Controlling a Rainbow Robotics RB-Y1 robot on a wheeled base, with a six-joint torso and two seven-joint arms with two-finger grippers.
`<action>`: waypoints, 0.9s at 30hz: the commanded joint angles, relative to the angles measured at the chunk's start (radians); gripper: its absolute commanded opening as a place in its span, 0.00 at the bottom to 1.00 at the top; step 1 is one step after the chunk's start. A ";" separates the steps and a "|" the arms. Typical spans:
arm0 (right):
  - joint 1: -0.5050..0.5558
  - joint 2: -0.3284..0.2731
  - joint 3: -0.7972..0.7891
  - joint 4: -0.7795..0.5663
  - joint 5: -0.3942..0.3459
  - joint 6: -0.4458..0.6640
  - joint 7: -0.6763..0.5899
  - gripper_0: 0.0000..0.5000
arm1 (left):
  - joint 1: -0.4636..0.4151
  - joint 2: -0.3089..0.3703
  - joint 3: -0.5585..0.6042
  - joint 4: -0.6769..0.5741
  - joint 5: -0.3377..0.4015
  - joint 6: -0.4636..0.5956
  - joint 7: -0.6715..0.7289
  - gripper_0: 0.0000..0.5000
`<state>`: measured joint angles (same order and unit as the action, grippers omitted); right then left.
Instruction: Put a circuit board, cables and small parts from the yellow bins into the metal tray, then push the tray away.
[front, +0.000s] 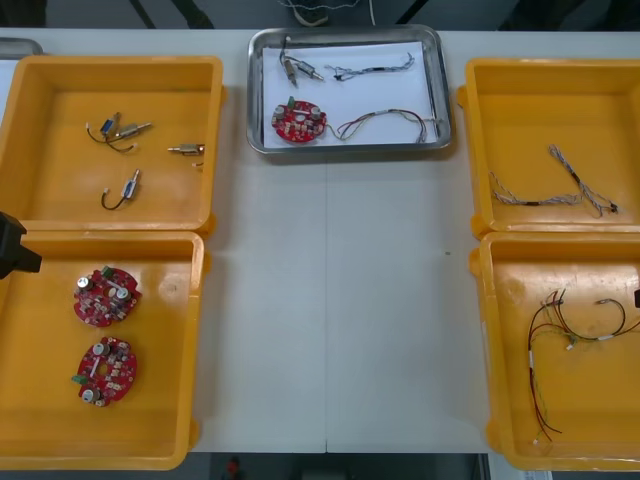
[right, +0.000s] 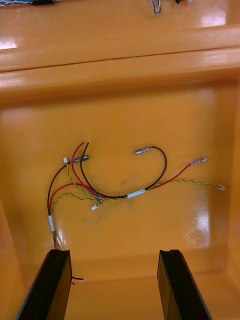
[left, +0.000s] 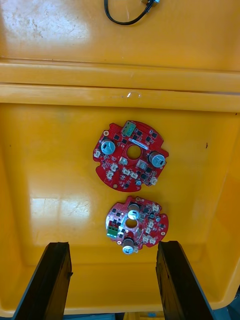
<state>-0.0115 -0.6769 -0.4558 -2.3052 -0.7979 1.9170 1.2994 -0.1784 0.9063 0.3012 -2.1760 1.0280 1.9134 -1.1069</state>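
Note:
The metal tray (front: 437, 75), white inside, stands at the table's far middle. It holds a red circuit board (front: 298, 121), small metal parts (front: 299, 68) and two cables (front: 377, 68) (front: 392, 122). My left gripper (left: 114, 247) is open above the near-left yellow bin (left: 45, 165), just short of two circuit boards (left: 131, 155) (left: 136, 225); its black body shows at the table's left edge (front: 14, 250). My right gripper (right: 114, 255) is open over the near-right bin (right: 190, 120), a little back from a bundle of black, red and yellow cables (right: 120, 187).
The far-left bin (front: 60, 190) holds small metal parts (front: 120, 130) and a short black cable (front: 120, 192). A twisted blue and white cable (front: 555, 190) lies in the far-right bin (front: 540, 100). Bare table (front: 340, 300) runs between the bins in front of the tray.

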 joint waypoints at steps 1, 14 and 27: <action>-0.030 -0.056 0.005 -0.006 -0.012 0.003 -0.009 1.00 | 0.014 0.045 0.029 -0.027 0.007 0.006 -0.082 1.00; -0.030 -0.056 0.016 -0.017 -0.024 0.003 -0.014 1.00 | 0.014 0.045 0.029 -0.027 0.007 0.006 -0.082 1.00; -0.030 -0.056 0.016 -0.017 -0.024 0.003 -0.014 1.00 | 0.014 0.045 0.029 -0.027 0.007 0.006 -0.082 1.00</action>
<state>-0.0248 -0.6939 -0.4530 -2.3053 -0.8149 1.9170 1.2996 -0.1784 0.9063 0.3012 -2.1760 1.0280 1.9134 -1.1070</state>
